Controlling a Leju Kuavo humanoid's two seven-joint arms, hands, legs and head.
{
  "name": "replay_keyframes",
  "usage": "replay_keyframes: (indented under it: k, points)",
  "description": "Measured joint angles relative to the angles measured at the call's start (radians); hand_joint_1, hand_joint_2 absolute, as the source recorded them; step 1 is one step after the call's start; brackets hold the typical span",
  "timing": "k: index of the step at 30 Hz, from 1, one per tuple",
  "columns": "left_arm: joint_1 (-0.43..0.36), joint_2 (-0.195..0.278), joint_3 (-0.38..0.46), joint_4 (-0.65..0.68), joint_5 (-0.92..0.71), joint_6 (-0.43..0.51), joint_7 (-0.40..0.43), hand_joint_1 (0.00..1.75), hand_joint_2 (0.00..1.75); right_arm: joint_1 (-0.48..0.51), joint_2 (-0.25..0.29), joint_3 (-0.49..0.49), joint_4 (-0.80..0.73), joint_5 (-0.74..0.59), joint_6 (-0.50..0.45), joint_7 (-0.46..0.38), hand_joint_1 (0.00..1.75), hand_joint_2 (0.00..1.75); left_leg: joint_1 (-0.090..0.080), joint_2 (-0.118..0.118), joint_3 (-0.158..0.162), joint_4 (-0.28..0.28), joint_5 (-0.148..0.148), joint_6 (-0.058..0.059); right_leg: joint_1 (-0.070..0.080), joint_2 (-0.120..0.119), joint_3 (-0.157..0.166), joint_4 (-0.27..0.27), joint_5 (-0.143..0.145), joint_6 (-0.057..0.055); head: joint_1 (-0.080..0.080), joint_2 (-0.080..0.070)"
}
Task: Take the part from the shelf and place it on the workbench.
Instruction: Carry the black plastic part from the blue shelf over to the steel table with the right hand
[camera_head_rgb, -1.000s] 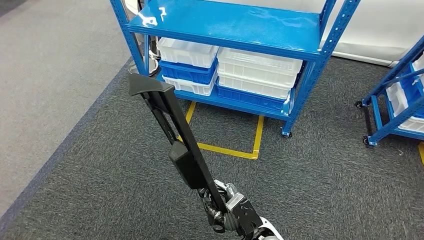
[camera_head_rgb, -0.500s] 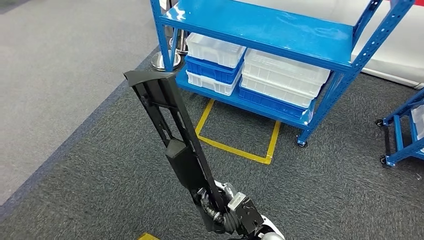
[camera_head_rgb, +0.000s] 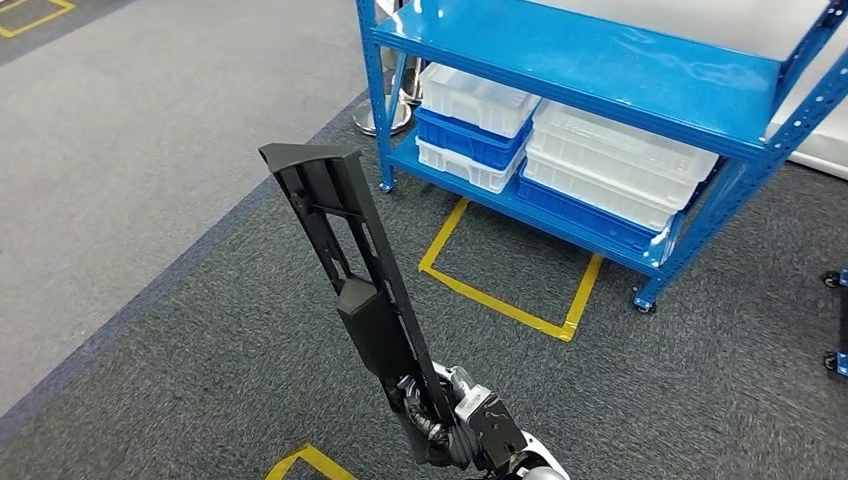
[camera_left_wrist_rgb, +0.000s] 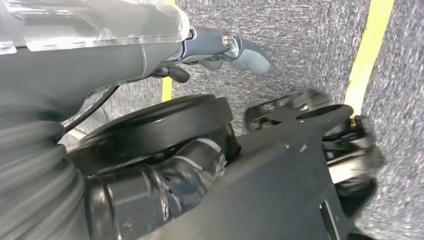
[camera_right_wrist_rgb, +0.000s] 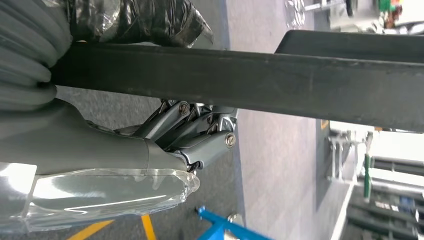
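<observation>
- Half the job looks done, by my read: the long black part (camera_head_rgb: 352, 270) is off the blue shelf (camera_head_rgb: 590, 60) and carried in the air over the grey carpet (camera_head_rgb: 200, 370).
- Placing is what's left, and no workbench is in sight.
- Right hand (camera_head_rgb: 465, 425) grips the part's lower end, low in the head view; the part rises steeply from it, tilted away from the shelf, with its flanged top end uppermost.
- Right wrist view: the fingers (camera_right_wrist_rgb: 207, 135) curl in against the part's edge, which runs straight across the hand.
- Left hand (camera_left_wrist_rgb: 220, 50) hangs by the robot's body, holding nothing; whether its fingers are spread or curled, I can't tell.
</observation>
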Motion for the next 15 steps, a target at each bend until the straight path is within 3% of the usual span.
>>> replay_keyframes:
  k: [1,2,4,6,8,10,12,14,15]
  points:
    - [-0.001,0.0,0.0,0.0,0.0,0.0,-0.001,0.0,1.75,0.001,0.0,0.0,0.0,0.0,0.0,0.0,1.75,1.75,0.0,0.004,-0.013,0.039,-0.013,-0.002,0.002,-0.013,-0.001,0.0,0.0,-0.001,0.0,0.0]
    - [-0.001,0.0,0.0,0.0,0.0,0.0,-0.002,0.0,1.75,0.002,0.0,0.0,0.0,0.0,0.0,0.0,1.75,1.75,0.0,0.008,-0.011,0.045,-0.007,-0.003,0.003,-0.024,-0.001,0.001,-0.001,-0.001,0.0,0.0]
    - [0.002,0.0,0.0,0.0,-0.001,0.0,-0.003,0.0,1.75,0.003,0.0,0.0,0.0,0.0,0.0,0.0,1.75,1.75,0.001,0.025,0.046,-0.051,0.05,-0.002,0.004,-0.044,0.0,0.003,-0.002,0.001,0.0,0.0]
    - [0.006,-0.002,-0.001,0.0,-0.002,0.0,-0.003,0.0,1.75,0.003,0.0,0.0,0.0,0.001,0.0,0.0,1.75,1.75,-0.005,0.062,0.108,-0.174,0.092,0.006,0.009,-0.059,-0.001,0.006,-0.003,0.006,0.0,0.0]
    - [0.01,-0.003,-0.001,0.0,-0.002,0.0,-0.002,0.0,1.75,0.004,0.0,0.0,0.0,0.002,0.002,0.0,1.75,1.75,-0.011,0.076,0.121,-0.216,0.096,0.017,0.014,-0.073,-0.003,0.007,-0.002,0.013,0.001,0.0]
    - [0.013,-0.004,-0.001,0.0,-0.002,0.0,-0.003,0.0,1.75,0.005,0.0,0.0,-0.001,0.004,0.004,0.0,1.75,1.75,-0.009,0.059,0.116,-0.222,0.104,0.03,0.015,-0.083,-0.002,0.007,-0.002,0.023,0.001,0.0]
    - [0.013,-0.007,-0.001,0.0,-0.002,0.0,-0.003,0.0,1.75,0.006,0.0,0.0,-0.004,0.006,0.005,0.0,1.75,1.75,-0.003,0.042,0.118,-0.23,0.113,0.044,0.011,-0.051,-0.011,0.036,-0.028,0.033,0.002,0.0]
    - [0.012,-0.009,-0.001,0.0,-0.002,0.0,-0.003,0.0,1.75,0.008,0.0,0.0,-0.006,0.007,0.004,0.0,1.75,1.75,-0.001,0.027,0.116,-0.233,0.119,0.054,0.007,-0.003,-0.054,0.138,-0.091,0.038,0.002,0.0]
    - [0.012,-0.01,-0.001,0.0,-0.002,0.0,-0.003,0.0,1.75,0.011,-0.001,0.0,-0.006,0.007,0.004,0.0,1.75,1.75,-0.001,0.019,0.113,-0.232,0.12,0.057,0.006,0.008,-0.084,0.204,-0.121,0.039,0.002,0.0]
